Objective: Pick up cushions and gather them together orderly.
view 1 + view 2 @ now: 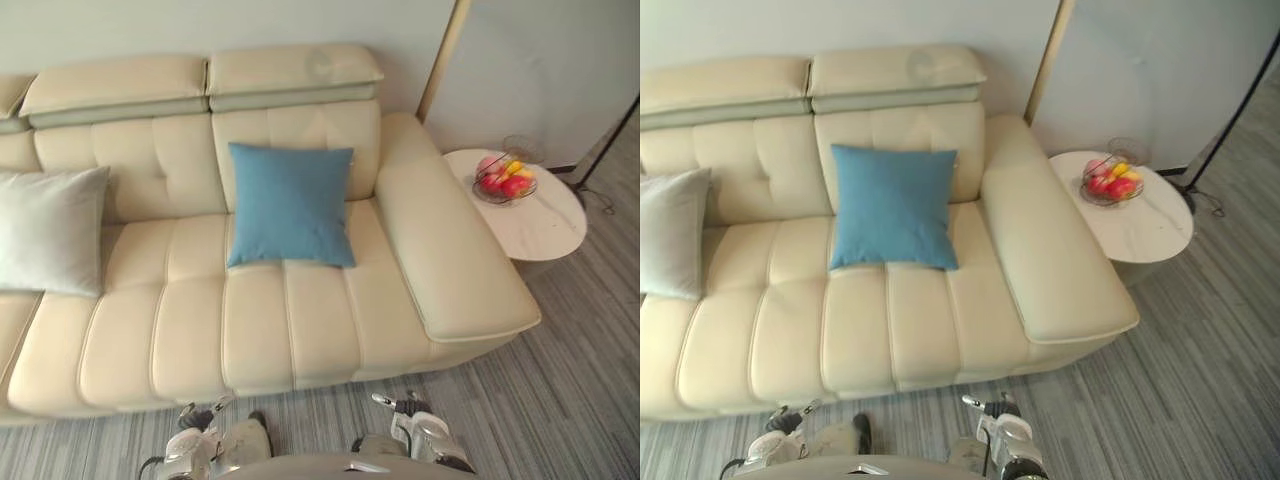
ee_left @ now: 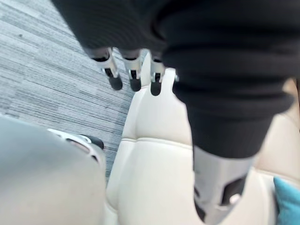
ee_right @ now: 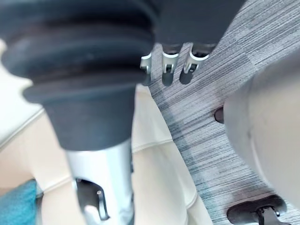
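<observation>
Holds the left hand [image 2: 197, 56] low, just off the front edge of the sofa [image 1: 250, 330], with the fingers [image 2: 114, 77] straight, side by side, tips over that edge, and the thumb [image 2: 218, 187] out apart from them. Grips nothing with it. Carries the right hand [image 3: 93, 61] the same way, also low before the sofa front: fingers [image 3: 168, 70] straight in a row, thumb [image 3: 101, 187] spread off to one side, palm empty.
</observation>
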Available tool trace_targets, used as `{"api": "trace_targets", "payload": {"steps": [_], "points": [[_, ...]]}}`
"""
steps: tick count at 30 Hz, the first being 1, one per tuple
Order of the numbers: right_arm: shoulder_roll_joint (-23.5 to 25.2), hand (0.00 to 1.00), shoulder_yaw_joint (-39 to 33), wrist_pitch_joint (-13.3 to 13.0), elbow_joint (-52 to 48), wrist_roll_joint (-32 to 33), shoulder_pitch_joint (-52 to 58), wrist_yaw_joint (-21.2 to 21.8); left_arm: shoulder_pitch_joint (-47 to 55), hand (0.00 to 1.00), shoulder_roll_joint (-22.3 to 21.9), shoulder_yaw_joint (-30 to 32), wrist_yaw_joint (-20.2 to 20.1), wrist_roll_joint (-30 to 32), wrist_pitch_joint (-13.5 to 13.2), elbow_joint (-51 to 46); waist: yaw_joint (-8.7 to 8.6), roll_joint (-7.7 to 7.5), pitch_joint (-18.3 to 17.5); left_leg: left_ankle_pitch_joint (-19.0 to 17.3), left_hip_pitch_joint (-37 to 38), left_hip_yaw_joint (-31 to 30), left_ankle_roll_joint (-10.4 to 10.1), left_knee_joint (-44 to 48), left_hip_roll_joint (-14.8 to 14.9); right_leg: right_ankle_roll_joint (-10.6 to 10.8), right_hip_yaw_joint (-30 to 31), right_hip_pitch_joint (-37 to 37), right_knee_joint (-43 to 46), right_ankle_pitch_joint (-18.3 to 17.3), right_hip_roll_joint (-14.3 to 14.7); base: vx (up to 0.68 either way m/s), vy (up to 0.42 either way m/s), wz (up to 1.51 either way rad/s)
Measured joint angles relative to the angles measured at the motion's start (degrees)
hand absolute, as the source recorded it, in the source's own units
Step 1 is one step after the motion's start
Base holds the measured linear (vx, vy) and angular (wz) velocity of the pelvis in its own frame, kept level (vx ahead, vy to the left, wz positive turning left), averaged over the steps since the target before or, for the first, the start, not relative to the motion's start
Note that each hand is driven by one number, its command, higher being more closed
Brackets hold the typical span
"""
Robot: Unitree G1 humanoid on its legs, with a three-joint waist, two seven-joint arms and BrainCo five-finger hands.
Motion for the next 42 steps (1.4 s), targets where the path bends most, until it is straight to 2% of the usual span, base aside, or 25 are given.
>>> {"api": "trace_targets", "payload": {"steps": [1,2,3,4,5,8,10,11,13,14,17,19,22,26,27,42], "points": [[-0.1,0.0,0.0,0.1,0.2,0.1,-0.2,-0.1,0.1,0.0,0.7,-1.6,0.0,-0.1,-0.3,-0.2,-0.26,-0.12,0.3,5.4,0.9,-1.7,-1.3,-6.4,-0.2,-0.9,-2.0,-0.6,-1.7,1.8,0.0,-0.24,-0.081,0.47],[-0.1,0.0,-0.3,0.1,0.1,0.2,-0.2,-0.2,0.0,0.0,1.1,-1.9,0.0,-0.1,-0.2,0.2,-0.4,-0.38,0.2,6.3,1.5,-2.0,-1.4,-8.5,-0.6,-1.4,-3.2,-0.9,-2.5,2.2,-0.4,-0.2,-0.092,0.62],[-0.2,0.0,-1.9,-0.1,0.2,0.4,-0.3,-0.4,-0.6,0.0,0.7,-1.9,-0.1,-0.1,-0.2,0.5,-0.98,-1.6,0.9,5.1,1.7,-1.4,0.3,-6.3,-1.7,-2.4,-4.3,-1.8,-2.6,2.4,-1.4,-0.04,-0.061,0.48],[-0.6,0.0,-2.3,0.0,-0.1,0.4,-0.2,-0.7,-0.7,0.0,0.5,-1.8,0.0,0.0,-0.2,0.3,-1.01,-1.71,0.9,2.9,2.4,-0.4,1.6,-4.2,-2.5,-2.8,-4.4,-2.2,-2.5,2.8,-2.1,-0.06,-0.068,0.43],[-0.8,0.0,-2.3,-0.1,-0.7,0.4,0.9,-1.3,-0.5,0.0,0.4,-1.8,0.0,0.1,-0.2,0.2,-1.17,-2.01,1.1,-0.5,3.7,0.4,1.6,-1.1,-3.1,-3.0,-4.3,-2.6,-2.6,3.3,-2.4,-0.12,-0.031,0.17],[-0.5,0.0,-3.9,0.2,-0.6,0.4,3.3,-1.5,0.3,0.0,-0.3,-0.4,-0.1,0.2,-0.2,0.2,-1.28,-1.6,0.8,-8.0,9.1,1.1,1.2,1.5,-3.3,-1.7,-3.8,-3.0,-4.5,5.3,-2.1,-0.17,0.06,-0.07],[-0.5,0.0,-4.4,0.1,-0.5,0.3,4.3,-1.5,0.7,0.0,-0.9,0.8,-0.2,0.5,-0.1,0.2,-1.3,-0.9,0.2,-11.7,11.2,1.5,1.2,-0.6,-3.3,-1.1,-2.2,-3.0,-6.7,6.9,-0.7,-0.14,0.11,-0.38],[-0.5,0.0,-5.2,0.3,-0.5,0.2,4.2,-1.5,0.5,0.0,-1.2,1.8,-0.2,0.7,0.0,0.1,-1.07,-0.47,-0.3,-11.9,10.6,2.9,1.4,-1.5,-3.2,-1.1,-1.1,-2.5,-9.5,8.8,0.1,-0.11,0.091,-0.52],[0.3,0.0,-6.7,0.7,-0.4,0.3,5.2,-1.4,1.8,0.0,-0.7,2.5,-0.2,1.1,0.1,0.3,-1.32,-1.68,-1.5,-11.8,11.5,4.2,1.3,-3.7,-3.6,-1.5,0.5,-1.0,-11.8,10.5,0.1,-0.01,0.094,-0.35],[0.6,0.0,-7.6,1.1,-0.2,0.3,6.0,-1.4,1.8,0.0,-0.1,2.4,-0.3,1.2,0.1,0.5,-1.52,-2.72,-2.1,-11.6,12.6,4.4,1.1,-5.4,-4.8,-1.6,1.6,1.3,-14.9,11.8,0.1,0.09,0.083,-0.25],[0.5,0.0,-9.0,1.1,0.1,0.4,6.3,-1.3,2.1,0.0,0.1,1.7,-0.6,1.8,0.2,1.2,-1.75,-2.19,-2.9,-10.0,13.4,4.0,1.3,-8.0,-5.9,-1.4,2.0,2.9,-19.5,14.8,0.2,0.06,0.042,-0.14],[-0.4,0.0,-9.4,1.1,1.3,0.4,6.3,-1.1,1.8,0.0,0.3,1.2,-0.6,2.4,0.3,2.4,-1.75,-1.54,-3.3,-7.2,14.4,2.3,1.7,-9.8,-6.3,-1.3,2.0,3.4,-20.1,15.3,0.6,0.06,-0.003,-0.01],[-0.8,0.0,-10.5,1.1,2.0,0.3,6.3,-1.1,1.7,0.0,0.4,1.0,-0.7,2.4,0.3,3.3,-1.7,-0.68,-3.9,-6.2,16.5,1.5,2.3,-11.0,-6.1,-0.6,1.9,5.1,-20.4,15.5,1.3,0.12,-0.019,0.03],[-0.6,0.0,-10.5,1.1,2.2,0.3,6.2,-1.1,1.7,0.0,0.4,1.0,-1.3,2.5,0.3,3.4,-1.79,-1.0,-3.9,-6.2,17.5,1.1,2.3,-11.9,-6.0,-0.7,2.1,6.0,-21.5,15.5,2.0,0.06,-0.025,-0.04],[-0.7,0.0,-10.5,1.3,4.0,0.3,5.9,-1.1,1.6,0.0,0.8,1.6,-1.4,3.4,0.3,4.0,-1.73,-2.31,-4.5,-6.4,20.2,2.3,2.5,-12.9,-6.8,-0.4,3.5,8.1,-23.1,15.9,1.8,0.0,0.0,0.0],[-0.7,0.0,-10.6,1.3,4.0,0.3,5.8,-1.1,1.7,0.0,0.8,1.5,-1.4,3.4,0.3,4.0,-1.7,-2.23,-4.5,-6.4,20.1,2.2,2.5,-12.9,-6.8,-0.4,3.4,8.1,-23.1,15.9,1.7,0.0,0.0,0.0]]}}
